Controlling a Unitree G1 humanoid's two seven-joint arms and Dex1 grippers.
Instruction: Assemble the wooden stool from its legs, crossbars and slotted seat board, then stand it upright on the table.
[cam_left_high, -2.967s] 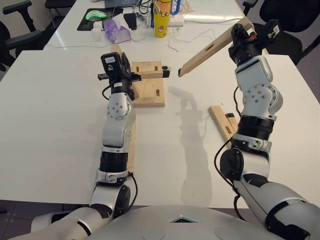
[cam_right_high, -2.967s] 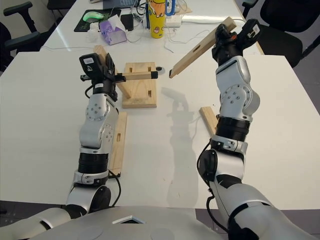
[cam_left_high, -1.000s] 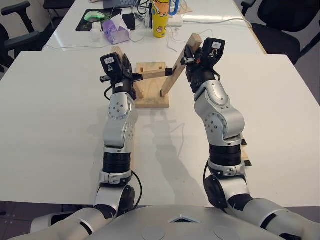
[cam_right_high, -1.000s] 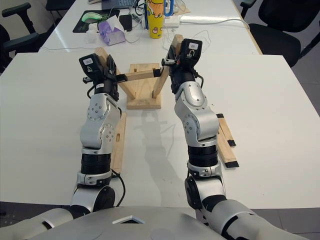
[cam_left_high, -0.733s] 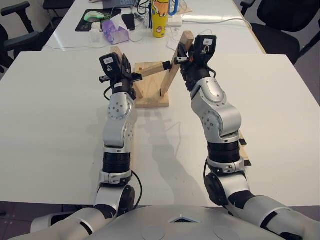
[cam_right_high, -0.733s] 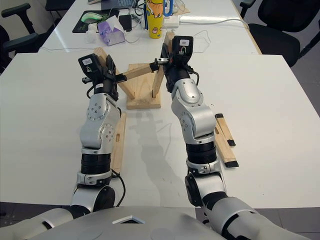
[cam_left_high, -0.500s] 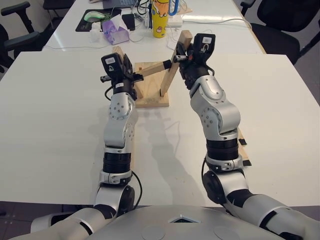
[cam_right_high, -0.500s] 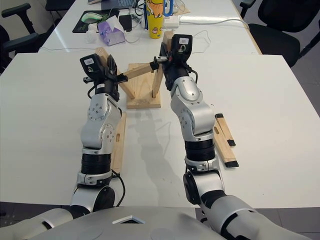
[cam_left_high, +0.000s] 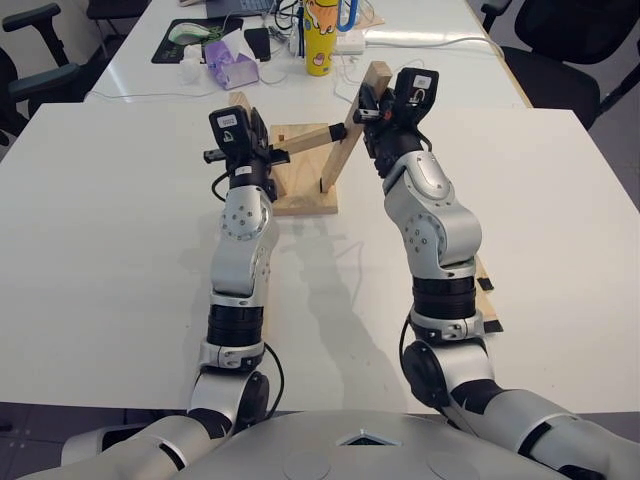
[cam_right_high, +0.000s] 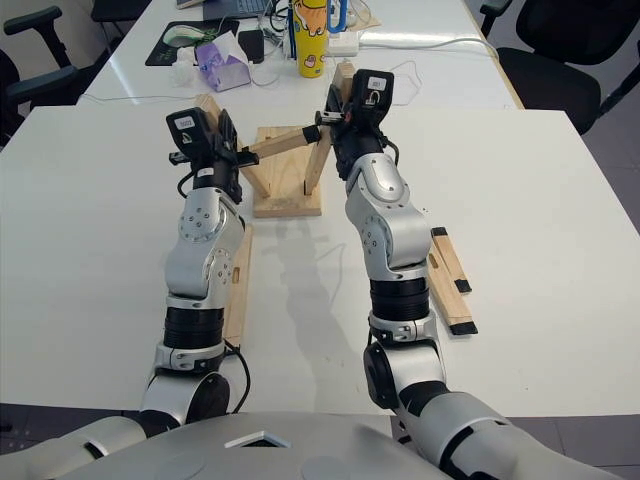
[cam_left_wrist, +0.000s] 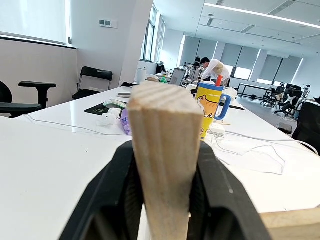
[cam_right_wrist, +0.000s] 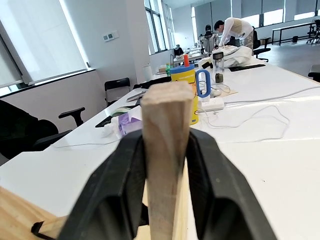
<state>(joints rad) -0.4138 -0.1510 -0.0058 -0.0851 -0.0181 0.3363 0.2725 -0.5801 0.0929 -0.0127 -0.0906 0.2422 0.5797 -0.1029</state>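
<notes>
We see the left gripper closed tightly on the upper part of a leg, from which a crossbar sticks out above the slotted seat board. The board lies flat on the white table. The right gripper is clamped on the upper part of another leg. This leg stands tilted, with its lower end on the right edge of the board. The free end of the crossbar meets the leg, but we cannot tell if it sits in a slot. The leg in the left gripper is tilted too. A third leg lies on the table under the left arm, and two more wooden pieces lie beside the right arm.
</notes>
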